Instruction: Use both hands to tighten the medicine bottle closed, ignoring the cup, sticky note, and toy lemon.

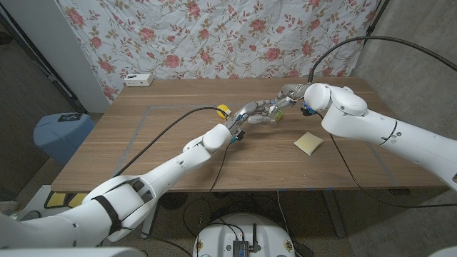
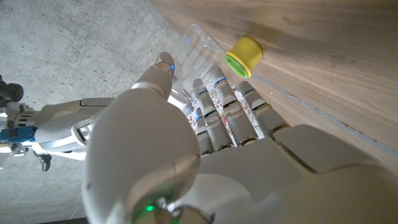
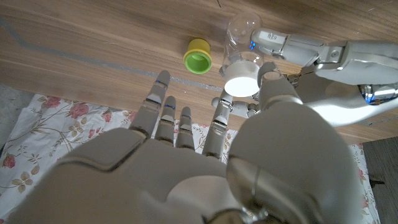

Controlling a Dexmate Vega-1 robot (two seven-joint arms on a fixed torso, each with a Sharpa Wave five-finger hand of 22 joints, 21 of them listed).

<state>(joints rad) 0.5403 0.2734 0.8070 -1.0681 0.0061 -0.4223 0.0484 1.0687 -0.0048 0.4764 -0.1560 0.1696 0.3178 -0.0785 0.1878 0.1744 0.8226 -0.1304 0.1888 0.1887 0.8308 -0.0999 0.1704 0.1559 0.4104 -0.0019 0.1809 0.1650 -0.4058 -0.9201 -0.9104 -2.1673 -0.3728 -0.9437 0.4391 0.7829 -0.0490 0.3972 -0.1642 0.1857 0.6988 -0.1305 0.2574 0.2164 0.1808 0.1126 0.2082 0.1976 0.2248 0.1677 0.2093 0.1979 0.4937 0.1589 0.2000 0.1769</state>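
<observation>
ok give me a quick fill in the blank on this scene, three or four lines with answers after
1. The left hand holds a clear medicine bottle with a ____ cap.
2. The right hand has its thumb and a finger at the bottle's ____.
3. The pale yellow sticky note lies on the ____ table.
4. The cup beyond the bottle is yellow outside and ____ inside.

Missing words: white; cap; wooden; green
</observation>
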